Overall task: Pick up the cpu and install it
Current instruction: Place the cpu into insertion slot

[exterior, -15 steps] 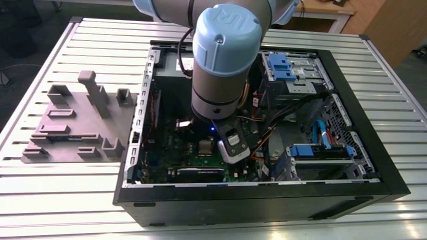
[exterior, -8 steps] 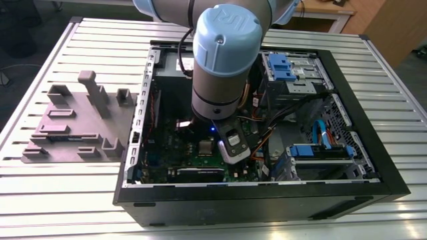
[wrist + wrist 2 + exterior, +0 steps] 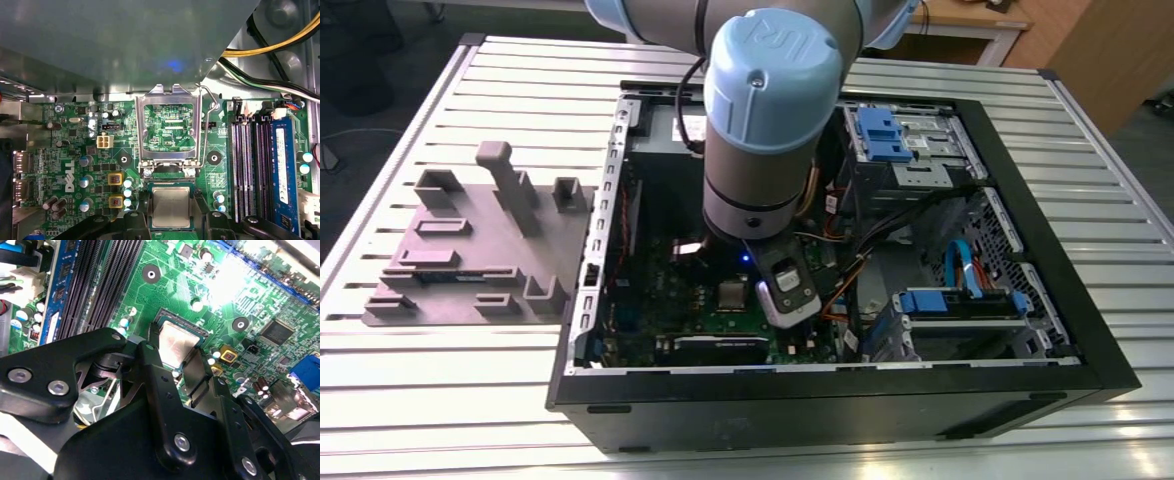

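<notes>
1. Exterior view: the arm (image 3: 767,110) reaches into an open case (image 3: 1067,330) on the worktop (image 3: 480,400), with the pincer (image 3: 771,312) low over the board (image 3: 707,322).
2. Second wrist view: the pincer straddles the cpu (image 3: 176,342), which lies in its socket (image 3: 182,321). Whether it grips cannot be told.
3. First wrist view: the frame (image 3: 167,96) stands open. This is seemingly the seating step, which calls for square, drag-free handling.

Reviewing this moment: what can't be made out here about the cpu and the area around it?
- Second wrist view: the gripper covers the cpu's near side; whether it is fully seated cannot be told.
- First wrist view: a blurred grey surface hides what lies beyond the open metal frame.
- Exterior view: the arm stands in front of the middle of the motherboard.
</notes>
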You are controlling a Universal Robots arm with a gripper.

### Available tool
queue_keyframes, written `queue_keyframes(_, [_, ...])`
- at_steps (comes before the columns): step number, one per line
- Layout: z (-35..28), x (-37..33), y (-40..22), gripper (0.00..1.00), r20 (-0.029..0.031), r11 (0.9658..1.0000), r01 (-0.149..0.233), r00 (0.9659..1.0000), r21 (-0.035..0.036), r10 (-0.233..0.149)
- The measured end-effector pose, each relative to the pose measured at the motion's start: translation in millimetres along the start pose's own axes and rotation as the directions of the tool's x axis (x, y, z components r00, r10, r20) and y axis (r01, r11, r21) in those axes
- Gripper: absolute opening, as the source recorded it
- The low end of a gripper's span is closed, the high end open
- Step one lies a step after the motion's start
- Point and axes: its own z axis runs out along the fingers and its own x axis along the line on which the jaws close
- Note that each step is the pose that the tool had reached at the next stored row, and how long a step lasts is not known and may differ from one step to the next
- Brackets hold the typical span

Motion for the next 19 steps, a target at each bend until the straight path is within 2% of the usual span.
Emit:
queue_keyframes(15, [2.9, 0.8, -1.1, 0.44, 0.0001, 1.0000, 0.001, 1.0000, 0.0000, -0.001])
queue_keyframes(17, [3.1, 0.9, -1.1, 0.45, 0.0000, 1.0000, 0.000, 1.0000, -0.0004, 0.000])
queue_keyframes(18, [3.1, 0.9, -1.0, 0.51, 0.0001, 1.0000, 0.000, 1.0000, -0.0004, 0.000])
queue_keyframes(19, [3.1, 0.9, -1.1, 0.51, 0.0001, 1.0000, 0.000, 1.0000, -0.0003, 0.000])
